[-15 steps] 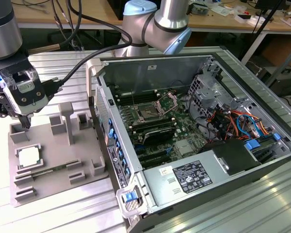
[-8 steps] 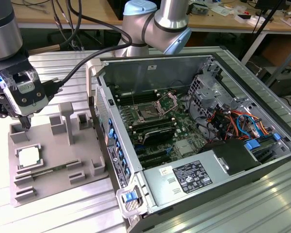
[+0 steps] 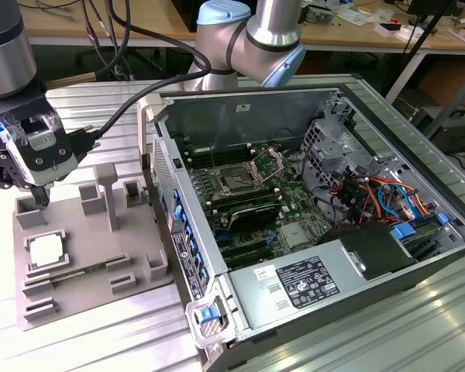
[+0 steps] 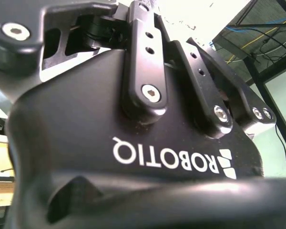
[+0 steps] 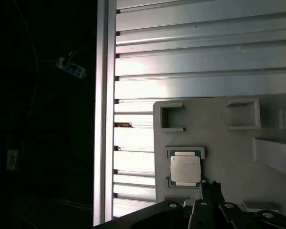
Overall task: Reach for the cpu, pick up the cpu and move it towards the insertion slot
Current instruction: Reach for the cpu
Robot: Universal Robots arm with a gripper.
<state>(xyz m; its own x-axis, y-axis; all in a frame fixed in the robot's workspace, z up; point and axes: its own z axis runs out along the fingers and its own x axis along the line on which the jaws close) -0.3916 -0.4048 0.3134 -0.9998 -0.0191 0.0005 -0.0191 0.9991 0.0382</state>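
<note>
Your black two-fingered gripper [image 3: 40,199] hangs just above the flat grey plastic tray [image 3: 89,260] at the exterior view's left. As far as I can judge it is drawn narrow, with nothing in it. In the first wrist view the gripper [image 5: 213,185] sits just beside one corner of the small flat square chip with the pale silvery top, the cpu [image 5: 185,169], not over it. The cpu [image 3: 46,250] lies flat in a shallow recess of the tray, untouched, so you are in the reach.

To do it well, bring the gripper over the chip's middle before you lower. Spread the jaws just wider than the chip and line them up with two opposite edges. Come down straight: the recess rim looks close around the chip, so a tilted approach would likely catch the rim or scrape the lid. Grip the edges, not the top.

Further out, an upright grey post [image 3: 107,194] stands on the tray between the chip and the open grey metal computer case [image 3: 240,116]; keep that in mind. Farthest in, the insertion slot [image 3: 238,180], a square dark socket with a shiny hinged frame on the green board, lies well apart from the cpu
</note>
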